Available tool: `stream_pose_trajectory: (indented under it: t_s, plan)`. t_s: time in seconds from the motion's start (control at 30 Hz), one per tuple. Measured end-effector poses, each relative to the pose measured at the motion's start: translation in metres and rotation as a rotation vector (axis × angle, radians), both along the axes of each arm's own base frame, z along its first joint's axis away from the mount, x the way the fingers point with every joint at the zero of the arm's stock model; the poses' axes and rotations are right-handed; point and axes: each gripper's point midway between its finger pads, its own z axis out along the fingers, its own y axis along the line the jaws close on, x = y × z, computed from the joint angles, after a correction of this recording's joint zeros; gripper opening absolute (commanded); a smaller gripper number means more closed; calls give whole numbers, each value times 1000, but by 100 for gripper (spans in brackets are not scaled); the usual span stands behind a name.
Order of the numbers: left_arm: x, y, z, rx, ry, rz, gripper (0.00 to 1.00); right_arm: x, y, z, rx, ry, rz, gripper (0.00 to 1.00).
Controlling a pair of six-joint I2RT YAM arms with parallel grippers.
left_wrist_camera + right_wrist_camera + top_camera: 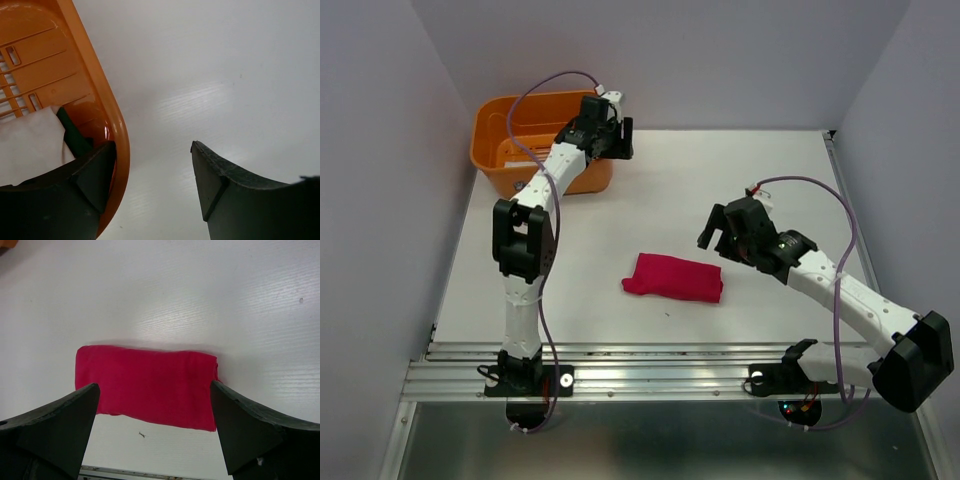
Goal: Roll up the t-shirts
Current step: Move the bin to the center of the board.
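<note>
The crimson-pink t-shirt (673,278) lies as a compact bundle on the white worktop (740,170), near its front edge. The right end effector (718,232) hovers just beyond it, jaws wide and empty. Farthest back, the left end effector (152,147) is open astride the orange basket (492,152) rim, 1 finger inside and 1 outside.

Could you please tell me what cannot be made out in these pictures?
- Orange basket contents: top view, the left arm partly covers them; left wrist view, a white item and a dark green one are cut off by the frame edge and the left hand.
- T-shirt: right wrist view, fingers of the right hand hide its lower corners; rolled or merely folded is unclear.
</note>
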Motion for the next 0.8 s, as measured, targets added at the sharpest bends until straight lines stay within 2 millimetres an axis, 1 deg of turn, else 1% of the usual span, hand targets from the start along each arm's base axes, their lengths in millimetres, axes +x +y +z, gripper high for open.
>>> stream_pose_trajectory:
  t_s: [0.07,0.1,0.2,0.27,0.4,0.6,0.73,0.8]
  plan:
    - [-17,-22,0,-8,8,-35,71,-1,-1,-1,2,2,-4,96]
    - [-25,-29,0,-10,12,-49,71,-2,-2,-2,3,1,-7,96]
    - [-62,-69,1,-41,41,-123,72,-6,-6,-3,2,1,-17,96]
    - [-83,-89,1,-66,63,-161,72,-8,-9,-3,3,1,-26,96]
    - [-118,-122,5,-118,103,-231,72,-10,-13,5,15,-22,-45,97]
    - [-151,-149,15,-167,123,-280,72,-17,-23,12,20,-42,-73,96]
    - [-164,-163,17,-180,128,-306,72,-20,-26,13,24,-41,-83,97]
    - [-167,-167,18,-182,130,-313,72,-23,-29,12,19,-33,-88,97]
